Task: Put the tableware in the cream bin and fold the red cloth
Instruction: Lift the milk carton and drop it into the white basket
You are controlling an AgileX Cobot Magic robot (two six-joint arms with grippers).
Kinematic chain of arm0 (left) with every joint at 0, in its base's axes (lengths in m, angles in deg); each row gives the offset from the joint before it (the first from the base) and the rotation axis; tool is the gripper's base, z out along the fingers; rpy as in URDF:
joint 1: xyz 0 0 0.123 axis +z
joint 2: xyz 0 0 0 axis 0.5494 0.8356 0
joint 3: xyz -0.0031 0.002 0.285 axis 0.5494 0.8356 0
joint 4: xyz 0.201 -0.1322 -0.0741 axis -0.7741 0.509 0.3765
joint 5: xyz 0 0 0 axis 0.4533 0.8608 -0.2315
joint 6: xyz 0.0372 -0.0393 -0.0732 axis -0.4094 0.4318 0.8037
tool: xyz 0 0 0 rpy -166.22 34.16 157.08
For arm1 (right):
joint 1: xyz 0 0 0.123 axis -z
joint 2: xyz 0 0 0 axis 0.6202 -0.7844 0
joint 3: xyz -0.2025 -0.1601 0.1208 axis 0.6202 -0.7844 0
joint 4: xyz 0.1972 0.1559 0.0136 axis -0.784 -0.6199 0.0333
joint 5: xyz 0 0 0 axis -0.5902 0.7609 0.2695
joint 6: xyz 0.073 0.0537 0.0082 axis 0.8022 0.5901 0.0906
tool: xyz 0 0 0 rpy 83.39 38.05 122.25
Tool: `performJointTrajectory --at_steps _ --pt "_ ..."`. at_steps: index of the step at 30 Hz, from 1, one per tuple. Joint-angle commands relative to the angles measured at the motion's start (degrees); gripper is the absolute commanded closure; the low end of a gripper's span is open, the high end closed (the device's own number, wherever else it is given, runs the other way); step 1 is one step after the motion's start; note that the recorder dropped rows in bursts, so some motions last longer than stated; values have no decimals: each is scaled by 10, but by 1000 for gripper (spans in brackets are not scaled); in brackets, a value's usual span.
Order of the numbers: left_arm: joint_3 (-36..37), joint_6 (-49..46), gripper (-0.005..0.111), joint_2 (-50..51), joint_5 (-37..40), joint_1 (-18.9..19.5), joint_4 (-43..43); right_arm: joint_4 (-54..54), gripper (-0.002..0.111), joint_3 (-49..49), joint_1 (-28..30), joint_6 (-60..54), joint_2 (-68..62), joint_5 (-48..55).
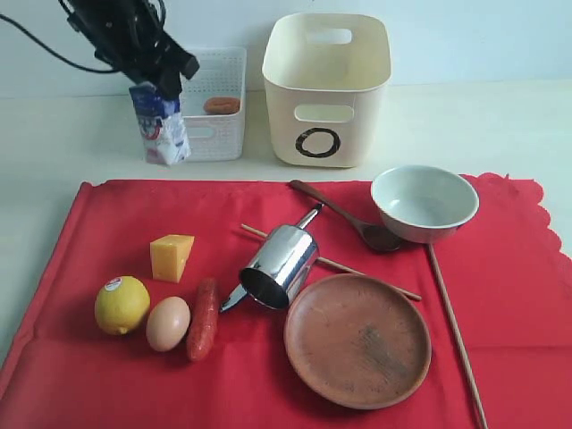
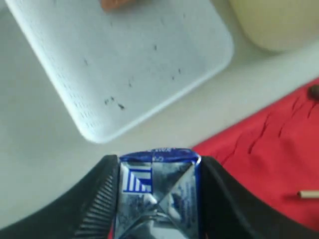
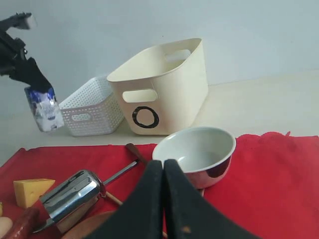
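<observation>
The red cloth (image 1: 80, 241) lies flat under the tableware. On it are the brown plate (image 1: 357, 340), the grey-green bowl (image 1: 424, 201), the wooden spoon (image 1: 344, 214), the steel cup (image 1: 281, 264) on its side, the knife (image 1: 234, 298) and two chopsticks (image 1: 456, 335) (image 1: 357, 266). Behind the cloth stands the cream bin (image 1: 326, 85). My left gripper (image 1: 170, 76) (image 2: 158, 162) is shut on a milk carton (image 1: 163, 125) (image 2: 157, 194), held up in front of the white basket's left end. My right gripper (image 3: 163, 164) is shut and holds nothing, held high and well away from the bowl (image 3: 197, 152); the exterior view does not show it.
The white perforated basket (image 1: 219, 134) stands left of the bin with a brownish item (image 1: 222, 105) inside. Cheese (image 1: 172, 256), a lemon (image 1: 122, 304), an egg (image 1: 168, 323) and a sausage (image 1: 204, 318) sit on the cloth's left half.
</observation>
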Motion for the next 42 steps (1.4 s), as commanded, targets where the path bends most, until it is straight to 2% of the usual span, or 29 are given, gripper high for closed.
performJointTrajectory --at_steps 1,6,10,21,29,32,36,39,42 --pt "-65 1 107 -6 -47 1 0 1 108 -3 0 -4 4 -2" --pt "-70 2 107 -1 -173 1 3 1 108 -3 0 -4 4 -2" --pt "-70 17 107 24 -218 1 3 1 108 -3 0 -4 4 -2" --pt "-69 16 107 105 -265 1 -1 1 108 -3 0 -4 4 -2" --pt "-69 16 105 136 -266 1 -5 1 108 -3 0 -4 4 -2" --pt "-69 16 91 137 -266 1 -10 1 108 -3 0 -4 4 -2" --pt "-69 16 61 137 -266 1 -10 1 108 -3 0 -4 4 -2" --pt "-69 16 48 136 -255 1 -10 1 108 -3 0 -4 4 -2" --pt "-69 16 43 123 -238 1 -10 1 108 -3 0 -4 4 -2"
